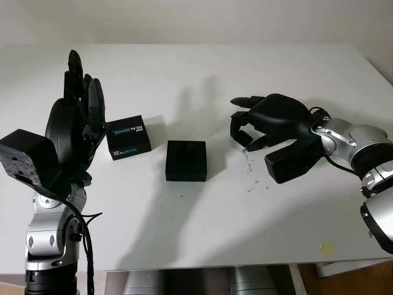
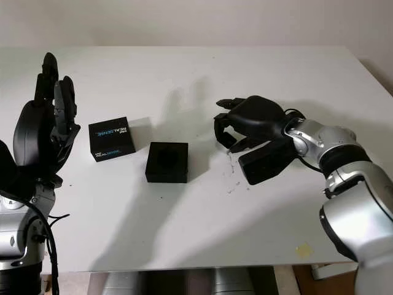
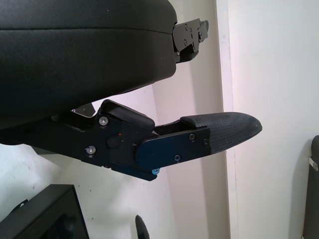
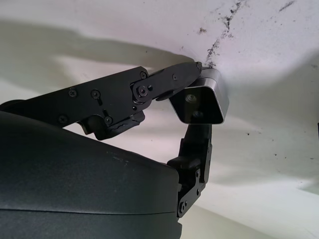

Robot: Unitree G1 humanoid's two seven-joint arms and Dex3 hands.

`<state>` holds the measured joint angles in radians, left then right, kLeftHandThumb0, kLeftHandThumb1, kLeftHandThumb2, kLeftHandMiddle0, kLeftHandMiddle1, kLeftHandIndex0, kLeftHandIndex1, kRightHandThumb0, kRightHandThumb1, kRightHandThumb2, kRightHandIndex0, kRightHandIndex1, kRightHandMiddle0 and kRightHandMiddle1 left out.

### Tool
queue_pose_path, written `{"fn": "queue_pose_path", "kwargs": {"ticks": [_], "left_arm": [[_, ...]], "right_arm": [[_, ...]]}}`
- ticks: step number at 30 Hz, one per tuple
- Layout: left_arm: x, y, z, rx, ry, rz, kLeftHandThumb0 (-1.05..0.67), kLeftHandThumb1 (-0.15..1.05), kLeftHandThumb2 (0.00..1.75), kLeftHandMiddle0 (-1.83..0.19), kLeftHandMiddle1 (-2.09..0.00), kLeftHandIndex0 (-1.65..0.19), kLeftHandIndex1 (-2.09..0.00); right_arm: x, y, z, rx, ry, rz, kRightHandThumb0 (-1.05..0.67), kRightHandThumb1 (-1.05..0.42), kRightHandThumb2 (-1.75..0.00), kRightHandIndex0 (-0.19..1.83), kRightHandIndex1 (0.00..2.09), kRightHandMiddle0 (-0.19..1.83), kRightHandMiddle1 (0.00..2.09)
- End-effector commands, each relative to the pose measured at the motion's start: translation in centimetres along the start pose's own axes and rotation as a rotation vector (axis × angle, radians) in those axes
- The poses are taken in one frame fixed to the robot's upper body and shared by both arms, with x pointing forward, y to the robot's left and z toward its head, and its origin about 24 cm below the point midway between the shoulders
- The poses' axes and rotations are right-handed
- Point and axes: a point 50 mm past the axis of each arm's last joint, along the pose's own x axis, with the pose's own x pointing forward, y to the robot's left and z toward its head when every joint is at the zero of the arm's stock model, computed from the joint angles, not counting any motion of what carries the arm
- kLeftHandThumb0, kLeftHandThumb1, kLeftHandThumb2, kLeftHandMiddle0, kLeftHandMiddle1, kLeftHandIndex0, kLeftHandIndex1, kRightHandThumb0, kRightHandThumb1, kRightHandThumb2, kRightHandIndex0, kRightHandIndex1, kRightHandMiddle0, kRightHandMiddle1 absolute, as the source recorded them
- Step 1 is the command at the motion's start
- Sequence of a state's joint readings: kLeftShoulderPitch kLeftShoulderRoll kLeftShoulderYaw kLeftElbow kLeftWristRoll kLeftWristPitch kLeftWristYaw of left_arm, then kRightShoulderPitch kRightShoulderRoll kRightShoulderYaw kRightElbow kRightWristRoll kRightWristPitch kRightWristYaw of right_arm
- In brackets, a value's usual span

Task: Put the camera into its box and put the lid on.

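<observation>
The small silver camera (image 4: 202,102) is held above the white table right of centre, in my right hand (image 1: 245,132). That hand's fingers (image 4: 164,82) are curled around it, one on each side, so it is shut on the camera (image 1: 236,145). The black box (image 1: 186,160) stands open at the table's middle, its dark recess facing up. Its lid (image 1: 128,137), printed with REALSENSE, lies just left of the box. My left hand (image 1: 77,117) is raised upright at the left, beside the lid, open and holding nothing.
Dark scuff marks (image 1: 249,169) streak the table (image 1: 184,74) just in front of the right hand. A small yellowish patch (image 1: 327,247) sits near the front right edge. Wide bare tabletop stretches behind the box and lid.
</observation>
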<state>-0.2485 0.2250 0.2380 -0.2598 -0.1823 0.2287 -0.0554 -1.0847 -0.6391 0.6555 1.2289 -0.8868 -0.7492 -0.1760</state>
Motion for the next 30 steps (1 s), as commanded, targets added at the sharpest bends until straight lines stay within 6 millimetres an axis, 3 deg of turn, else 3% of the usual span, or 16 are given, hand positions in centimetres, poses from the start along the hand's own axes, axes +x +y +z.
{"fn": "queue_pose_path", "kwargs": {"ticks": [1,10,17,30], "left_arm": [[0.0,-0.1,0.6,-0.004,-0.027,-0.005,-0.77,1.05,0.62,0.19,0.00,0.19,0.00],[-0.1,-0.3,0.5,-0.003,-0.030,-0.007,-0.77,1.05,0.61,0.19,0.00,0.19,0.00],[-0.3,-0.3,0.3,-0.010,-0.025,-0.003,-0.78,1.05,0.61,0.19,0.00,0.19,0.00],[-0.4,-0.5,0.3,-0.019,-0.018,0.003,-0.78,1.05,0.60,0.19,0.00,0.19,0.00]], "right_arm": [[-0.1,0.8,0.1,0.078,0.016,0.004,-0.42,-0.99,-0.05,0.21,0.06,0.34,1.25],[-0.3,1.6,0.0,0.266,0.068,-0.059,-0.43,-1.01,-0.05,0.25,0.06,0.24,1.50],[0.3,1.6,0.1,0.704,0.156,-0.231,-0.39,-0.95,-0.05,0.27,0.05,0.25,1.59],[0.5,0.6,0.6,0.872,0.097,-0.282,-0.40,-0.95,-0.05,0.24,0.05,0.28,1.57]]}}
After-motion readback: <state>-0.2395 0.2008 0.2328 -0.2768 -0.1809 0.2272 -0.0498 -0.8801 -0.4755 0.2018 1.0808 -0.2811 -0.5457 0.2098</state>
